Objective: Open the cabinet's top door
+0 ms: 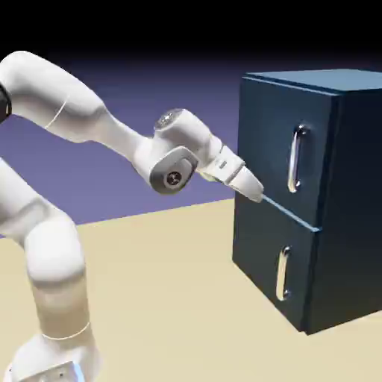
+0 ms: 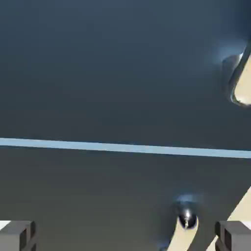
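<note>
The claw (image 2: 126,236) is spread wide and empty. The top door (image 1: 261,127) faces it, its upright handle (image 1: 293,160) above and to the exterior view's right of the claw, though depth between them is hard to judge.

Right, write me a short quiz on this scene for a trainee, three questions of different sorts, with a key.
1. True or false: the top door stands wide open.
2. Fill in: in the hand view, nothing but the open ____ tips show along the bottom edge at left and right, with no handle between them gripped.
3. Which is taller: A, the upper panel; B, the lower panel?

Key: 1 false; 2 gripper; 3 A.
</note>
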`<state>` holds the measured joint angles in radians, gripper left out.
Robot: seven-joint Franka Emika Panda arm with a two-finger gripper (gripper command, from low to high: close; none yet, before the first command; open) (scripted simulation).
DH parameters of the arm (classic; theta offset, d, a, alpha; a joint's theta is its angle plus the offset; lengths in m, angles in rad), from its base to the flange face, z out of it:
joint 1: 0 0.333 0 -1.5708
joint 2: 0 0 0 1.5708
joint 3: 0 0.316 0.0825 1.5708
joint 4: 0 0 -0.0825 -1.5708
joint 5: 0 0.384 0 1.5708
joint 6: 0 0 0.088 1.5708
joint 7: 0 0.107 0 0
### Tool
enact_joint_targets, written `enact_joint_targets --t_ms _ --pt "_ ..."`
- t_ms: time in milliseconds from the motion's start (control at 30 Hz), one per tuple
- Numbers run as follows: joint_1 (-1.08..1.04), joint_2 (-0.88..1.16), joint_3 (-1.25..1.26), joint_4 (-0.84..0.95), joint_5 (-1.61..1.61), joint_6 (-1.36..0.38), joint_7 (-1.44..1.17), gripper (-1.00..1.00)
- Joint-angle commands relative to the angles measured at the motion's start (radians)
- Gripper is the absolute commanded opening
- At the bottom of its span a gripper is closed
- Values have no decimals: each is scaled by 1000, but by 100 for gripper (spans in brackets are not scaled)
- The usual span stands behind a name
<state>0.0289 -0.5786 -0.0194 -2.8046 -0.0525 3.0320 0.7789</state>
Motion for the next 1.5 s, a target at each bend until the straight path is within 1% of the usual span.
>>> enact_joint_targets --t_ms 0,1467 --pt "14 -7 -16 4 -44 -4 31 100" --pt "632 -321 -724 200 -1957 -186 1414 100"
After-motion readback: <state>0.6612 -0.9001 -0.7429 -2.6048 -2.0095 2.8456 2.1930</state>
